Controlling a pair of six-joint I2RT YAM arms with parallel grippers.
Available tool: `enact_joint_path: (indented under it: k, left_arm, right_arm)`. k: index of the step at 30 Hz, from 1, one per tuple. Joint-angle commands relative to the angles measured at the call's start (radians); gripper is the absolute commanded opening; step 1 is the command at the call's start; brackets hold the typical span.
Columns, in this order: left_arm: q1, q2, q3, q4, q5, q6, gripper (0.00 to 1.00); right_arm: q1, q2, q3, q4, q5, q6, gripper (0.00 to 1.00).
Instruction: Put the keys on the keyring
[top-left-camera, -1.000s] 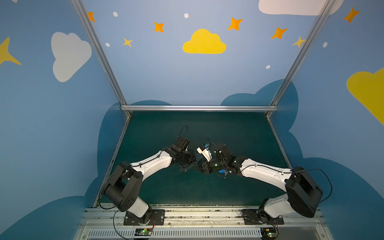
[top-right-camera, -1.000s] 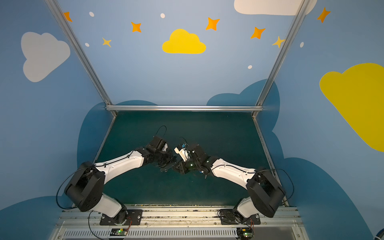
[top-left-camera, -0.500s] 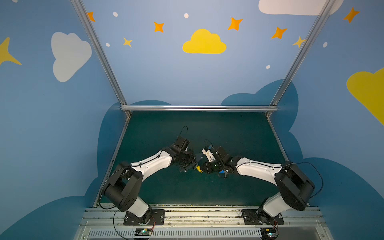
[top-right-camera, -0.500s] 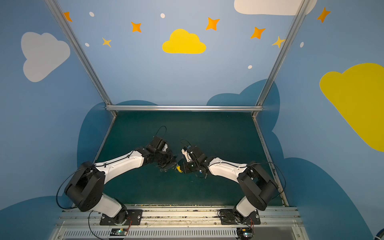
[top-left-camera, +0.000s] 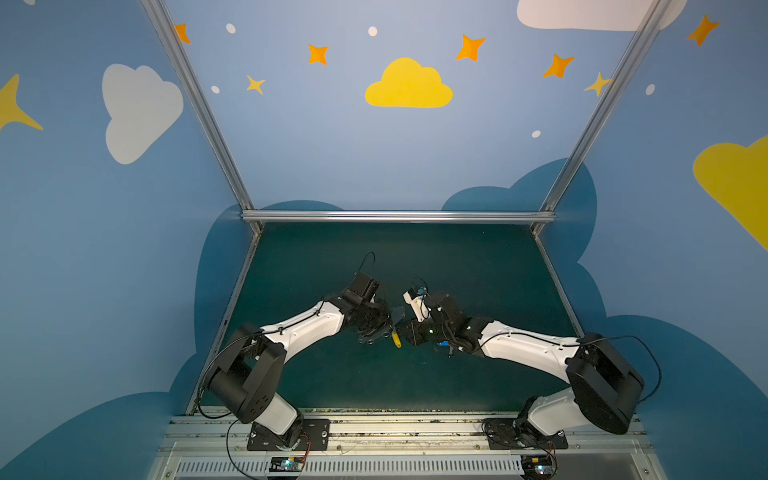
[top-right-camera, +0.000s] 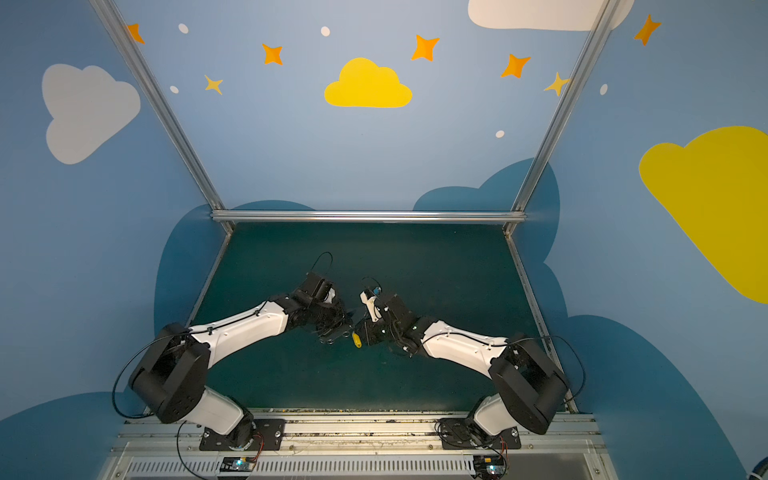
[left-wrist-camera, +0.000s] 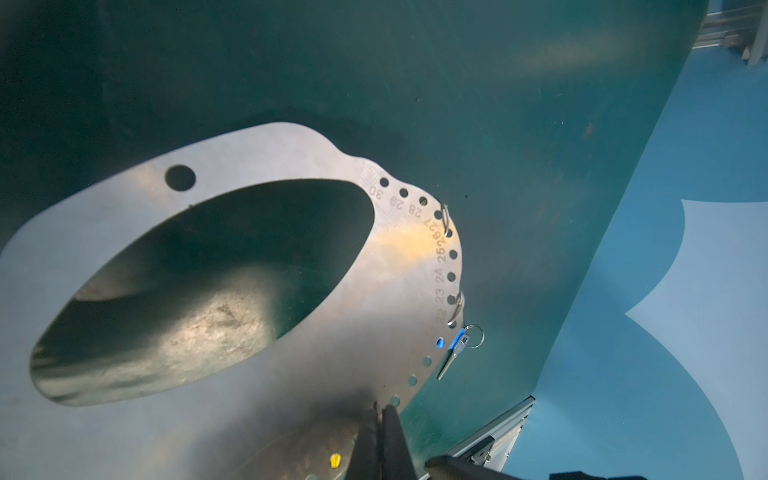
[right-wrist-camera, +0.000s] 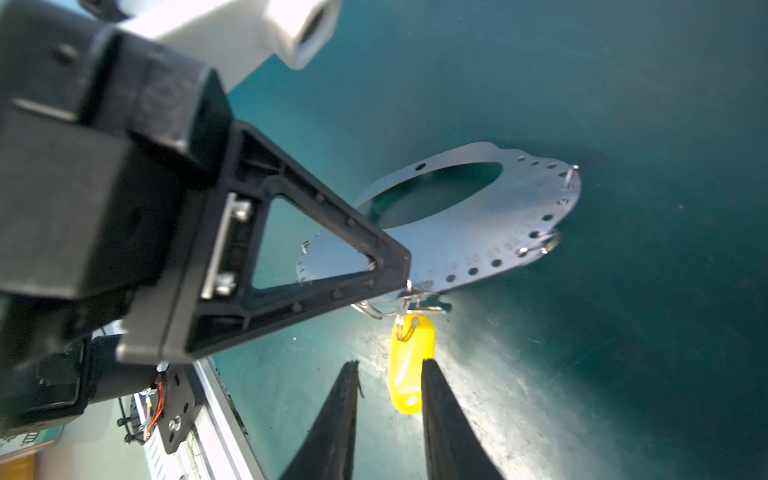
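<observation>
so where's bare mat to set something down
Free: the far mat up to the back rail, and the near strip by the front rail. Crowded: mid-mat, where the left gripper, keyring, yellow-tagged key and right gripper meet, blue-tagged key beside them.

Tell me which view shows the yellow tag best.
Right wrist view: the yellow tag shows large and sharp beside the keyring. Both top views show only a speck; the left wrist view, a glimpse through the keyring.

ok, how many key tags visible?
2. Yellow oblong plastic tag hangs off the flat grey metal keyring plate, inside the open right end effector; blue plastic tag with silver key lies on the green mat.
</observation>
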Motion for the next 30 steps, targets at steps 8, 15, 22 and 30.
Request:
enact_joint_path:
  k: [8, 15, 22, 30]
  left_arm:
    - [0.007, -0.036, 0.02, -0.01, 0.008, -0.003, 0.04]
    - [0.015, -0.057, 0.024, -0.018, 0.037, 0.011, 0.04]
    - [0.044, -0.128, 0.039, -0.069, 0.034, 0.035, 0.04]
    - [0.055, -0.105, 0.045, -0.054, 0.064, 0.03, 0.04]
  right_arm:
    - [0.001, 0.03, -0.047, 0.115, 0.015, 0.012, 0.32]
    - [-0.03, -0.019, -0.156, 0.269, -0.046, 0.009, 0.36]
    - [-0.072, -0.151, -0.234, 0.324, -0.112, -0.036, 0.34]
    - [0.023, -0.187, -0.185, 0.27, 0.096, -0.137, 0.3]
